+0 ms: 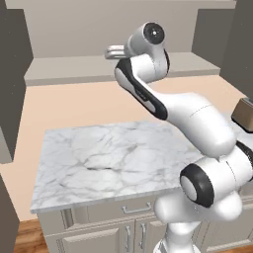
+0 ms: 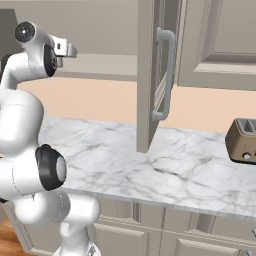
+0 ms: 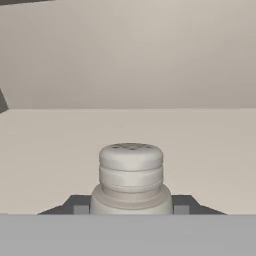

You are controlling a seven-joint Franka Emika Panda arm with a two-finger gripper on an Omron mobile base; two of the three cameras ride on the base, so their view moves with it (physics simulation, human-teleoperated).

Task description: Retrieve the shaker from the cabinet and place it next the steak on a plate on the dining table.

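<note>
Shaker, small off-white cylinder with an off-white ribbed cap, is sitting upright at 6 o'clock in the hand view, right between the two dark finger tips. Fingers are flanking its base on both sides; jaws are standing about a shaker-width apart, and contact can't be confirmed from this angle, so whether it's gripped I cannot tell. Holes in the cap top are facing up.

Shaker is standing on the pale beige shelf of the cabinet, with the beige back panel rising behind it toward 12 o'clock. A dark side panel edge is showing at 9 o'clock.

In the left base view the gripper is reaching in over the beige shelf at 12 o'clock, white arm bending up from 4 o'clock. In the right base view the gripper is pointing toward 3 o'clock near the top left.

White grey-veined marble counter is lying below the arm, with drawer fronts underneath. Open pale grey panelled door with a long handle is hanging at 12 o'clock in the right base view. Brown toaster is sitting on the marble at 3 o'clock.
</note>
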